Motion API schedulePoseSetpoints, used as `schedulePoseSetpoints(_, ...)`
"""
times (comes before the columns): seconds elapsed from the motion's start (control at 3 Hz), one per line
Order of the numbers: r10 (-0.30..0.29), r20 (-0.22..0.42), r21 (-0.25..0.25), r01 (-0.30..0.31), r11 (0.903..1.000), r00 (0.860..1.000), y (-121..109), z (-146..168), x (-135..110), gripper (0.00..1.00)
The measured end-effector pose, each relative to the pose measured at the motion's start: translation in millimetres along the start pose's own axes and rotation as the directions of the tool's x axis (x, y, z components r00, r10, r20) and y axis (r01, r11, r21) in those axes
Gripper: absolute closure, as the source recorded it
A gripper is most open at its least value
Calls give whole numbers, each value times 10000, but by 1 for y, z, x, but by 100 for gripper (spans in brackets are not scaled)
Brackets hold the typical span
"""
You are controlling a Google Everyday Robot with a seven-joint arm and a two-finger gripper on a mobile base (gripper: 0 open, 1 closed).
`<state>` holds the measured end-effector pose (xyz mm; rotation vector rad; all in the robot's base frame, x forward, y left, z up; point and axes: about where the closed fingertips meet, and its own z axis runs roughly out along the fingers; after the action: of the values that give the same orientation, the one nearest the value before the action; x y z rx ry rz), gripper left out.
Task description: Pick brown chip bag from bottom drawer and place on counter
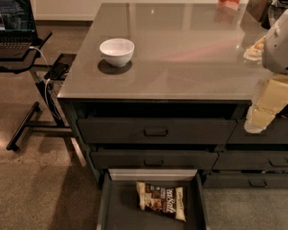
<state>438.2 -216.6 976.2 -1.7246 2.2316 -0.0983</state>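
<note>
The tool (263,112) is hanging at the right edge of view, just beside the front edge of the table (189,54), and I cannot tell how far open it is. The brown chip bag (162,201) is lying well apart from it in the pulled-out bottom drawer (120,215), while a white bowl (117,50) is sitting on the table.

You've got a dim room, brown floor (45,193).
Off counter's (189,58) left edge: blk stand (24,121) w/ laptop (15,24); pale wall (63,9) past far-left corner.
</note>
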Motion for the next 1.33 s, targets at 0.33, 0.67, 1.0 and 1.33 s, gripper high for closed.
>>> schedulePoseSetpoints(0.33, -2, 9, 12, 2, 10000, 10000, 0, 0, 0, 0)
schedulePoseSetpoints(0.67, 9, 76, -197, -7, 9998, 10000, 6, 12, 3, 0)
schedulePoseSetpoints(1.0, -72, 488, -766, 110, 9970, 9988, 28, 49, 15, 0)
schedulePoseSetpoints(1.33, -97, 1283, -1288, 264, 9913, 9917, 53, 96, 35, 0)
